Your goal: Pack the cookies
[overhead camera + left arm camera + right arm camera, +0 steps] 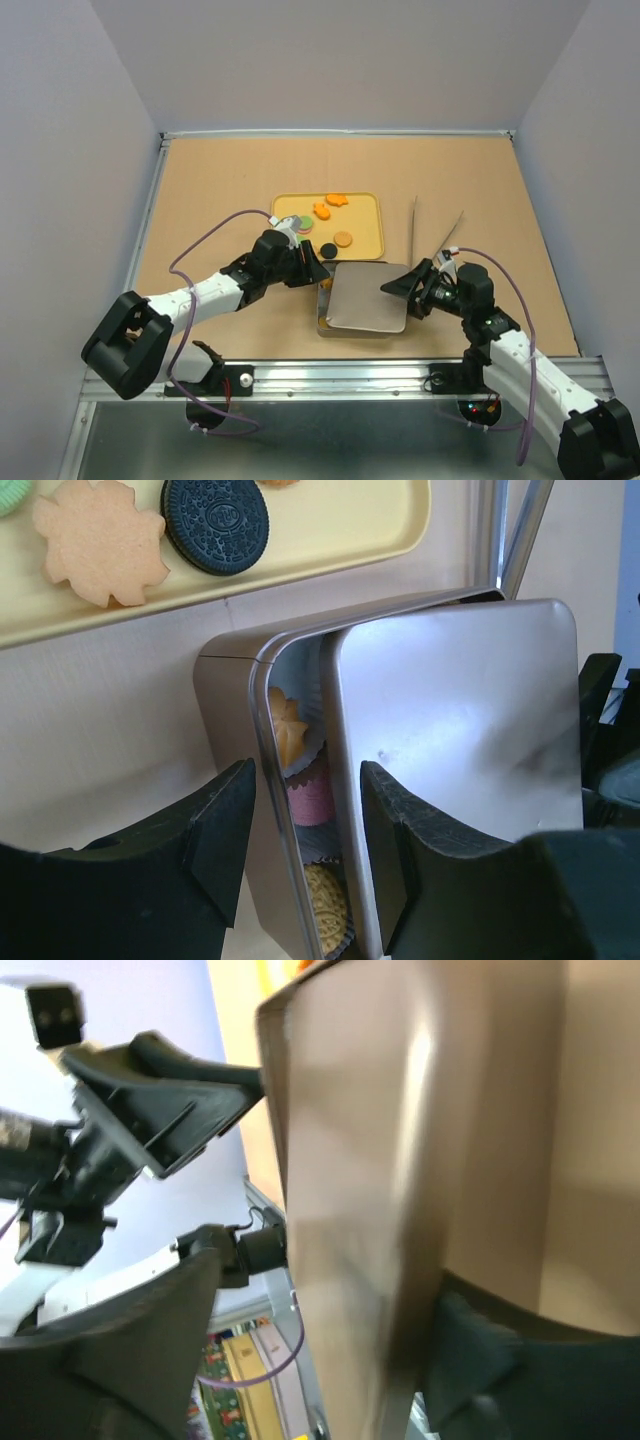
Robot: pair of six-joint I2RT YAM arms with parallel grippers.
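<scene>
Silver lid (pixel 368 298) askew on my tin (pixel 225 710); left jaws straddle its rim, grip unclear; right jaws spread round the lid.

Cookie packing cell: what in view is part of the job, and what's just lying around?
Job:
- cookies on the yellow tray
- tin, with more cookies inside in paper cups
- lid, sitting partly over the tin

Lying about:
- metal tongs on the table, right of the tray, untouched
</scene>
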